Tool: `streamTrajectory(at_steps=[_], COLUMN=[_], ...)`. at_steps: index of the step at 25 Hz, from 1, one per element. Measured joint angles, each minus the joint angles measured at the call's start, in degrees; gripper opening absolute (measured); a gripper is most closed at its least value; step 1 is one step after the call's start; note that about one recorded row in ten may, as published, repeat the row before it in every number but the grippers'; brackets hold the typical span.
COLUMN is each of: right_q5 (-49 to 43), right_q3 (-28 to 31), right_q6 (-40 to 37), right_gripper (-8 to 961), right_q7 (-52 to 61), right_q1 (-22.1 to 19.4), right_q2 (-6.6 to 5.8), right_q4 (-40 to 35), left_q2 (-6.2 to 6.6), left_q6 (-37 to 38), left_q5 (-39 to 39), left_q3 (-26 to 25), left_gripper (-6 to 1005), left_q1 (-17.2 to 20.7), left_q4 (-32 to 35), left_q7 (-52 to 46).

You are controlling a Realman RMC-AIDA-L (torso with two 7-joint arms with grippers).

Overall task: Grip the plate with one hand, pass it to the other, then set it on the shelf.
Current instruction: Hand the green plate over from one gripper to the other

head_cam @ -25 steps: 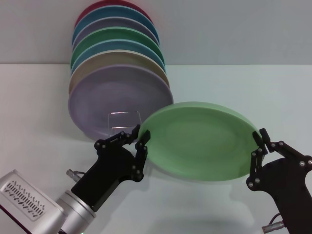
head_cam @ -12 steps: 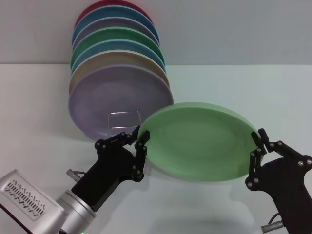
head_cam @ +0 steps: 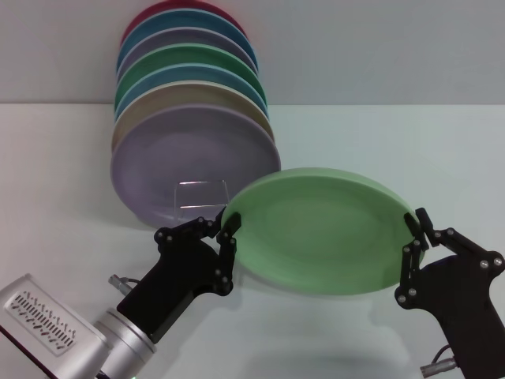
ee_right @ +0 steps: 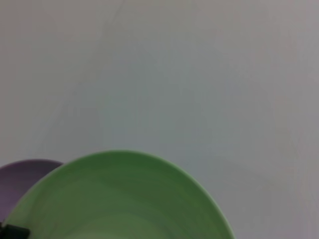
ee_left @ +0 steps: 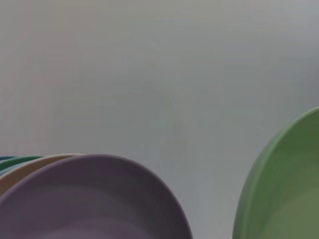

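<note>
The pale mint-green plate (head_cam: 319,229) hangs in the air over the table, tilted, between my two grippers. My left gripper (head_cam: 223,237) is closed on its left rim. My right gripper (head_cam: 416,241) is closed on its right rim. The plate also shows in the left wrist view (ee_left: 284,194) and the right wrist view (ee_right: 119,199). The silver wire shelf (head_cam: 201,193) stands just behind the left gripper, in front of the lavender plate (head_cam: 193,162). Its lower part is hidden by the plate and the gripper.
A row of upright plates leans behind the shelf: lavender in front, then beige (head_cam: 158,99), blue, emerald green (head_cam: 185,59) and others up to a red one (head_cam: 170,9). The white table (head_cam: 63,174) extends to both sides. The grey wall is behind.
The plate and both grippers have hardly moved. The plate is tilted as before. Both grips look the same.
</note>
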Motion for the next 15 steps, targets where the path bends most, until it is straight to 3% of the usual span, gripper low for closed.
streamTrajectory(at_steps=[15], right_q5=[0.1], right_q3=[-0.4], right_q6=[0.0], right_gripper=[20], right_q7=[0.0], right_q1=[0.1], right_q2=[0.02], right_q4=[-0.4], left_q2=[0.07], left_q6=[1.2], left_q5=[-0.1], left_q3=[0.5], left_gripper=[49], left_q1=[1.0], left_q4=[-0.6], left_q7=[4.7])
